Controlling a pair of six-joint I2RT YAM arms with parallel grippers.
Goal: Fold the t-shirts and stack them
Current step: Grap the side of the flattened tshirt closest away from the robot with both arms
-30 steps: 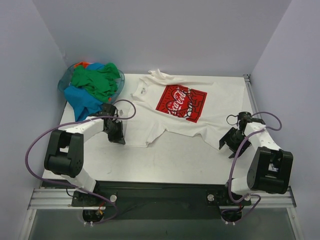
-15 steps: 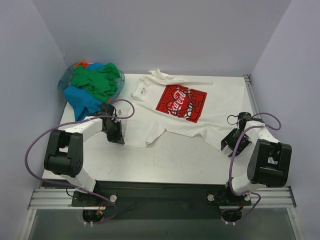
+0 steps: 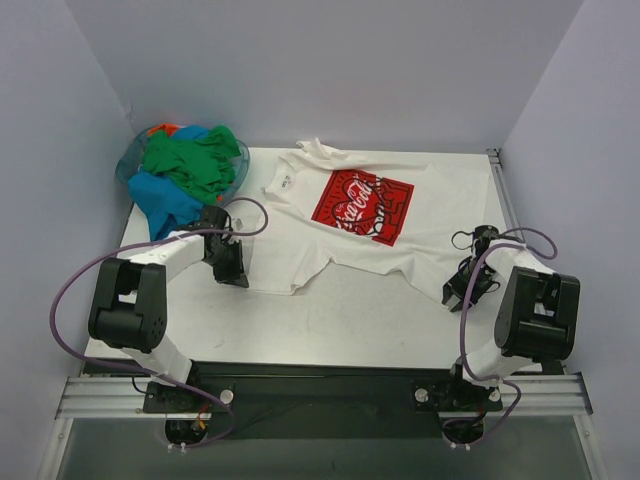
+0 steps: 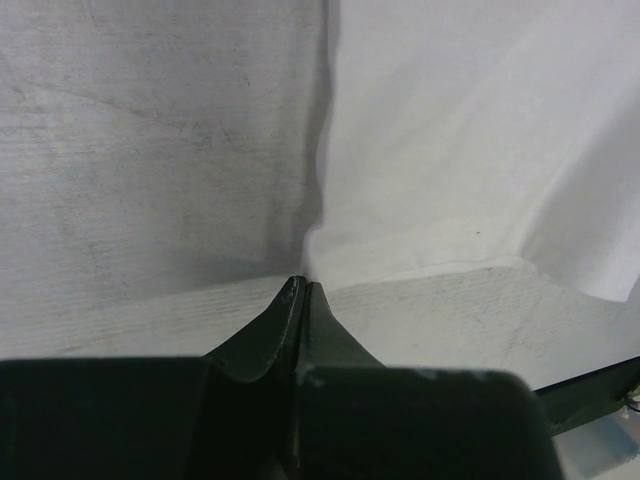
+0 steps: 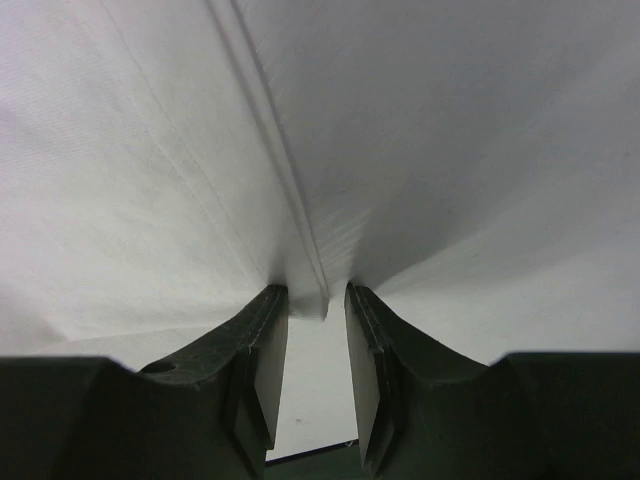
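Several coloured t-shirts (image 3: 190,165) in translucent basket (image 3: 124,168)

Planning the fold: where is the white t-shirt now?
Top view: the white t-shirt lies spread out, right of the coloured shirt pile, between the left gripper and the right gripper.

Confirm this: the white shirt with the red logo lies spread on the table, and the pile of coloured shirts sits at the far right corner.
Not quite. The pile of coloured shirts sits at the far left corner, as the top view shows. The white shirt with the red logo does lie spread on the table.
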